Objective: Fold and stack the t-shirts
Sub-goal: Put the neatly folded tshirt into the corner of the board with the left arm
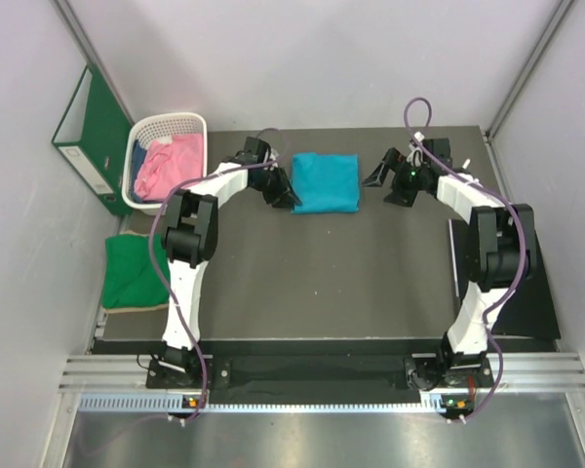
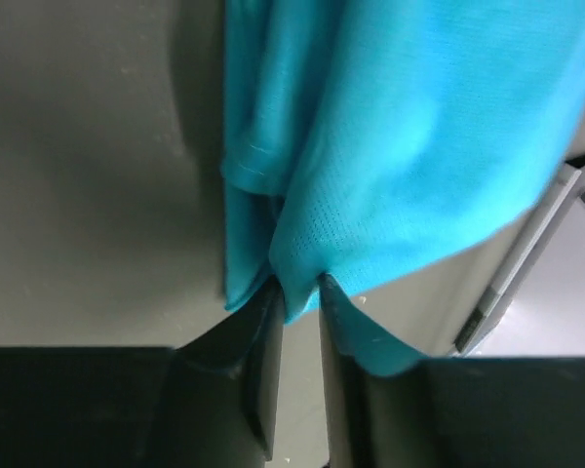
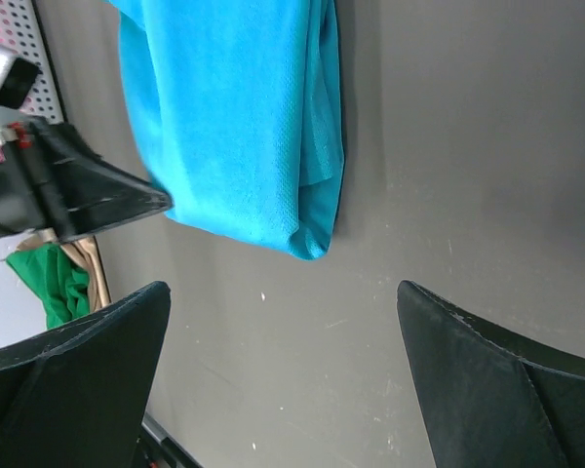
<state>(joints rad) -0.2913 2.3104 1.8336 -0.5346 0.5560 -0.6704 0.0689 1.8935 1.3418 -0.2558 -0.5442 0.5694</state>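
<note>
A folded teal-blue t-shirt (image 1: 324, 182) lies at the back middle of the dark mat (image 1: 322, 283). My left gripper (image 1: 281, 195) is at the shirt's left edge. In the left wrist view a fold of the teal-blue t-shirt (image 2: 400, 136) is pinched between the tips of my left gripper (image 2: 297, 292). My right gripper (image 1: 385, 180) hovers just right of the shirt, jaws wide. In the right wrist view my right gripper (image 3: 281, 292) holds nothing, and the teal-blue t-shirt (image 3: 234, 127) lies beyond it. A green t-shirt (image 1: 135, 271) sits folded at the left. A pink t-shirt (image 1: 156, 168) lies in the basket.
A white lattice basket (image 1: 168, 125) stands at the back left, next to a green ring binder (image 1: 90, 136) leaning on the wall. A black panel (image 1: 526, 292) lies along the mat's right side. Grey walls close in on three sides.
</note>
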